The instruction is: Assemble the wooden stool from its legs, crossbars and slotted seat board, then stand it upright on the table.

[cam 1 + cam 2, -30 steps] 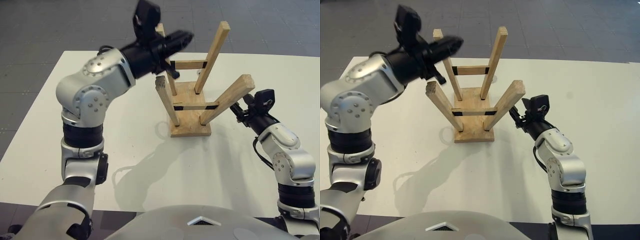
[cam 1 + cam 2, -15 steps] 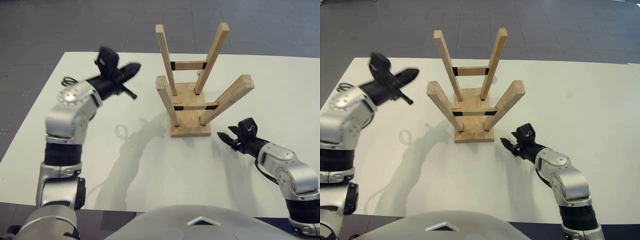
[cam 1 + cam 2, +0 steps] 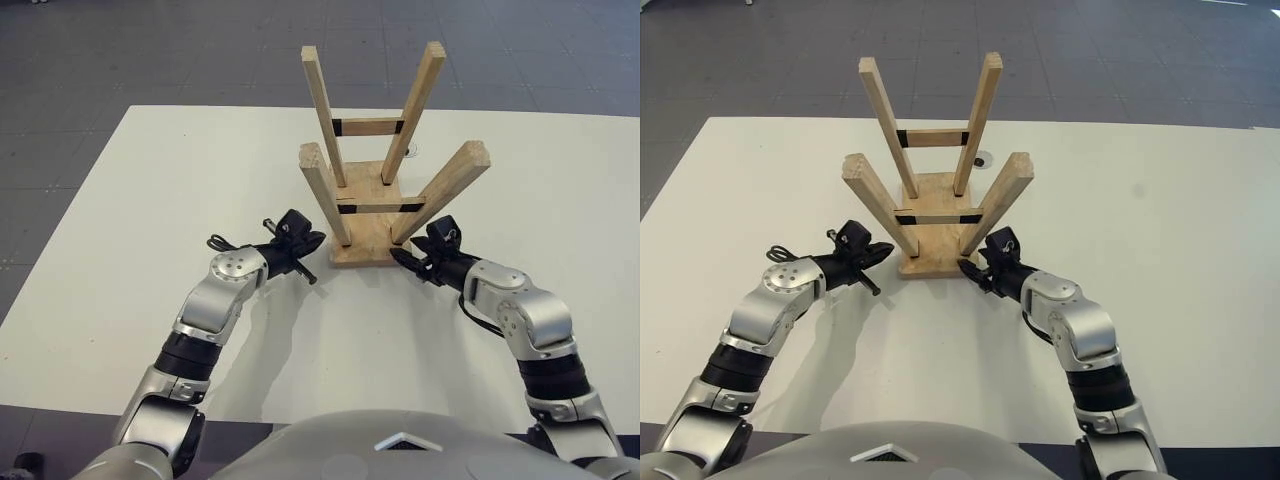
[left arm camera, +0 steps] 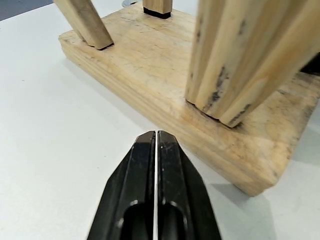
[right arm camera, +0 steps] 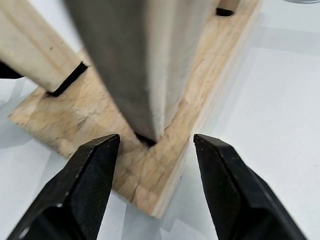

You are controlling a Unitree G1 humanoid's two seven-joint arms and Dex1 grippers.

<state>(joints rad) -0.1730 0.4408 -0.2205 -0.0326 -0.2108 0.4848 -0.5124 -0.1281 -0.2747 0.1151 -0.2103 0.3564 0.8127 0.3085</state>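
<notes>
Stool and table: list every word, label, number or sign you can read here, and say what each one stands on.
None: there is no readable text.
The seat board, legs and table are bare.
The black bands on the crossbars are plain marks, not print.
The small round disc farther back on the table is too small to read.

The two head views look forward and down from above the near edge of the table, sharing the upturned stool at mid-table. Each wrist view sits low and very close to the seat board, which both share.
</notes>
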